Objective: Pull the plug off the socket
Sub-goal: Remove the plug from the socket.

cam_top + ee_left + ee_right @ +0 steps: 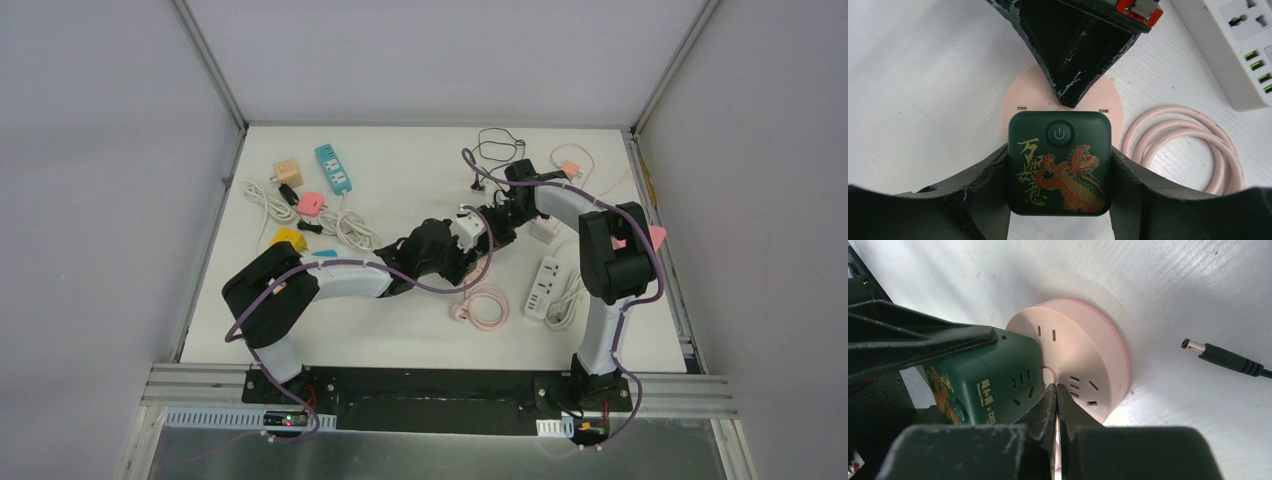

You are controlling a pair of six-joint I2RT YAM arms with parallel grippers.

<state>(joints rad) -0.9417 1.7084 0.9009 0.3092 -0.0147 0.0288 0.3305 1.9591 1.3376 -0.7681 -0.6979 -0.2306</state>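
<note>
— While clamped on the green plug (990, 382), why press the pink socket (1083, 347)?
— Likely to pin it to the table (923, 75): left gripper (1059, 167) gripping plug, seated atop socket; right gripper (1056, 395) closed, tips on socket beside plug.

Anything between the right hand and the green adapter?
Only a sliver of bare face on the pink round socket, seen in the right wrist view.

Dark green plug (1059, 162), red-gold dragon, gold characters; pale pink round socket (1083, 340); pink coiled cable (1135, 132).
</note>
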